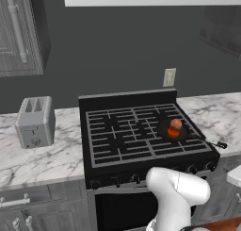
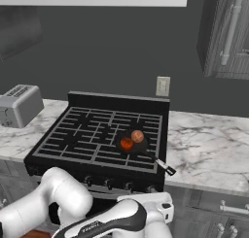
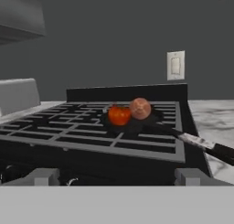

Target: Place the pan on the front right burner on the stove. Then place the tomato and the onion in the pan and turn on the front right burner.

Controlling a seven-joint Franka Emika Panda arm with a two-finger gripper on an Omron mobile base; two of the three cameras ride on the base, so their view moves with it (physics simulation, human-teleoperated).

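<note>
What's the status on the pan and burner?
Gripper open, empty, low at stove front. Pan on front right burner, tomato and onion inside. Nothing blocking.

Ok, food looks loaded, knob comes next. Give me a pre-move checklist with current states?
1. pan on the stove's front right burner: ok.
2. tomato in the pan: ok.
3. onion in the pan, beside the tomato: ok.
4. gripper open and holding nothing: ok.
5. Hand low, facing the stove's front edge: ok.
6. Which knob runs that burner, and whether it is already lit: cannot tell.
</note>
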